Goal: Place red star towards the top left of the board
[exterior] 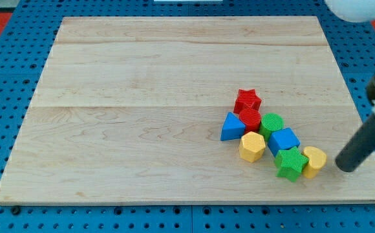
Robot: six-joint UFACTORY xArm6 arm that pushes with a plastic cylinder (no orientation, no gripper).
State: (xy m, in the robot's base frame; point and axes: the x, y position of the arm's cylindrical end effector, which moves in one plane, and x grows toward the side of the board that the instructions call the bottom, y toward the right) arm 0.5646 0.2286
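The red star [247,99] lies right of the board's middle, at the top of a tight cluster of blocks. Directly below it, touching, is a red round block [250,119]. My tip [344,167] is at the view's lower right, on the wooden board [142,97], well to the right of and below the red star. It is apart from the cluster, a short gap right of the yellow block [315,160].
The cluster also holds a blue triangle [232,127], a green round block [271,123], a yellow hexagon [252,147], a blue cube [284,140] and a green star [291,164]. A blue pegboard [0,103] surrounds the board.
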